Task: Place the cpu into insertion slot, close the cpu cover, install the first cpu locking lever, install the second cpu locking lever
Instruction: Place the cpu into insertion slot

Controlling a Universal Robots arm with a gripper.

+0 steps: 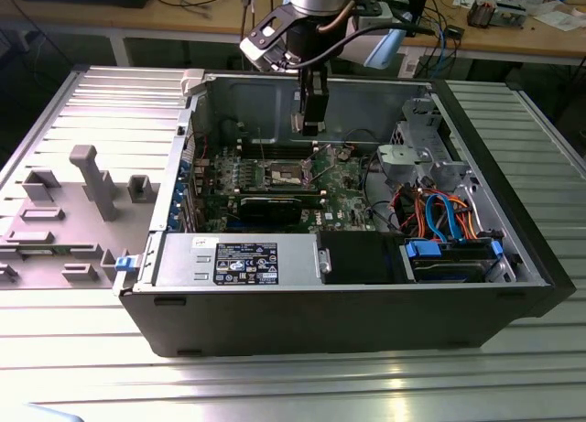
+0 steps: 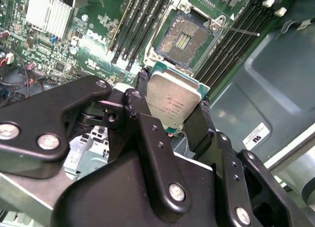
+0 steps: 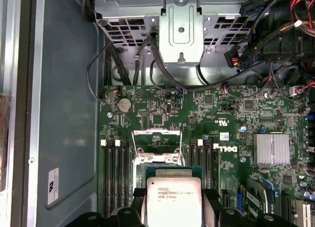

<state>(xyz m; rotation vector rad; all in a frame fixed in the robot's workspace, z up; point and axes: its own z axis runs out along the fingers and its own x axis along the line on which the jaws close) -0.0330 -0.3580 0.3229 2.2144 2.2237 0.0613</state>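
The jaws are gripping the cpu (image 2: 173, 101) by two opposite edges and holding it in the air over the insertion slot (image 2: 186, 40), not touching it. The slot is lying bare on the green board, toward the far side of the open computer case (image 1: 348, 321), with the cpu cover (image 3: 157, 132) standing raised. A white printed label (image 2: 256, 135) is sitting on the case's metal wall beside the board.

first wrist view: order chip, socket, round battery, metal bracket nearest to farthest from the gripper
1. chip, held between the fingers
2. socket, just beyond the chip
3. round battery, well past the socket
4. metal bracket, beyond the battery, farthest
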